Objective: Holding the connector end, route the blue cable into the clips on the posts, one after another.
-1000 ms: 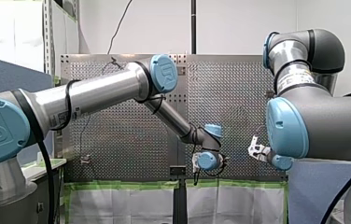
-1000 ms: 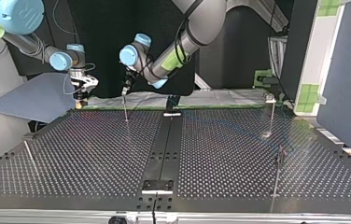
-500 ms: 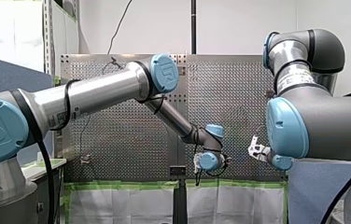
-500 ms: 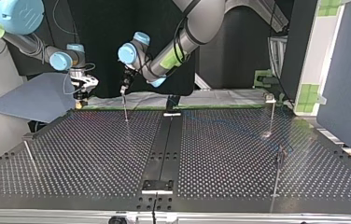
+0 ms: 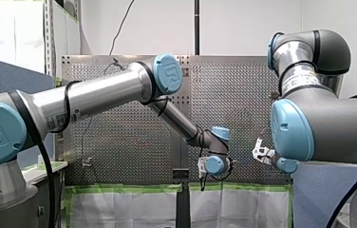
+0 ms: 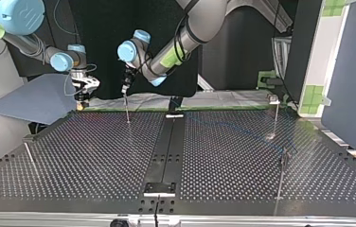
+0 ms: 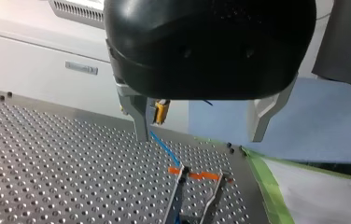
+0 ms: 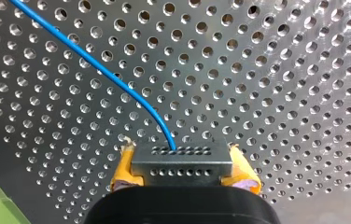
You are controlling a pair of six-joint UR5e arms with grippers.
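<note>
Perforated table (image 6: pixel 95 156) is crossed by the blue cable (image 8: pixel 99 65), strung from the connector (image 8: pixel 181 161) pinched by my right gripper (image 8: pixel 182 169) toward the clip (image 7: pixel 183 171) under my spread left gripper (image 7: pixel 200 135).

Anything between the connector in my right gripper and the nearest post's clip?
No object lies between the connector and the post, but my left gripper hangs open just above that post's top.

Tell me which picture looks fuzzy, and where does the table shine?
Left wrist view: my left tool has a blurred black body; right wrist view: the table glints around its holes, while the blue cable and connector look sharp.
</note>
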